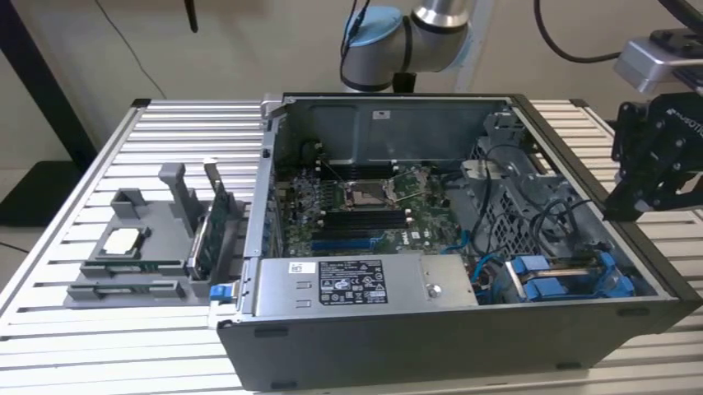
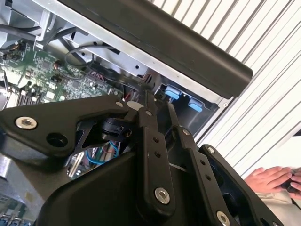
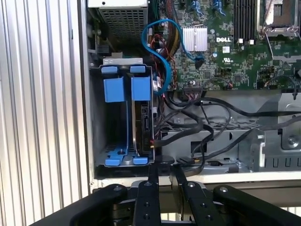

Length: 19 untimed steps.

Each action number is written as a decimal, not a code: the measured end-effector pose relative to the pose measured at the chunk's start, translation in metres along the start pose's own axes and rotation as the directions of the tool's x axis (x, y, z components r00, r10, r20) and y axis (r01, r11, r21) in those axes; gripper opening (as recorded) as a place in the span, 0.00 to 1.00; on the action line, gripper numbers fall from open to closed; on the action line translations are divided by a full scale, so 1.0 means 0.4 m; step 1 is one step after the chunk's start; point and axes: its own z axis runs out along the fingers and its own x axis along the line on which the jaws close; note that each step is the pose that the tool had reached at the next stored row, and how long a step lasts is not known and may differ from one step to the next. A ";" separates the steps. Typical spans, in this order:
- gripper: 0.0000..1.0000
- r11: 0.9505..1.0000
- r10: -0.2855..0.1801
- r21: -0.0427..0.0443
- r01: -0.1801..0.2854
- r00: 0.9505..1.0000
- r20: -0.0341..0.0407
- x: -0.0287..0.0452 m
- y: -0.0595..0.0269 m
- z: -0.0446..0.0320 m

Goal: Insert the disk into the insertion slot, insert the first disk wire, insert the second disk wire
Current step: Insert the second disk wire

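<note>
Computer case (image 1: 439, 350): lies open on the slatted metal worktop (image 1: 165, 132), its inside facing up.
Insertion slot (image 3: 94, 136): the dark grey drive cage. In the exterior view it sits at about 4 o'clock inside the case, just beside the power supply (image 1: 363, 284).
Disk (image 3: 143, 120): it stands on edge inside the cage, in the compartment nearer the motherboard (image 3: 225, 52). Its blue carrier tab is level with the tab of the other blue carrier (image 3: 114, 89) beside it.
Wires: a bundle of black cables (image 3: 197, 129) runs up to the disk's near end. One red-tipped lead touches or nearly touches that end, and I cannot tell whether it is plugged in. A light blue data cable (image 3: 157, 47) loops between the cage and the board.
End effector (image 3: 165, 172): it hangs outside the case wall, at about 3 o'clock in the exterior view, and points toward the cage. Both wrist views show its two black fingers (image 2: 149, 113) standing a narrow gap apart, with the end of a black cable gripped between them. It is just short of the case rim and not touching the disk.
Grey fixture (image 1: 137, 247): at 9 o'clock on the worktop, well apart from the cage, holding spare computer parts.
Person's hand (image 2: 273, 179): rests on the worktop beyond the case in the second wrist view.
</note>
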 end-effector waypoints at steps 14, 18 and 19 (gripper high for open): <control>0.27 1.000 0.000 0.000 0.000 1.000 0.007 -0.021 -0.008 0.010; 0.27 1.000 0.000 0.000 0.000 1.000 0.007 -0.021 -0.009 0.011; 0.27 1.000 0.000 0.000 0.000 1.000 0.007 -0.021 -0.010 0.011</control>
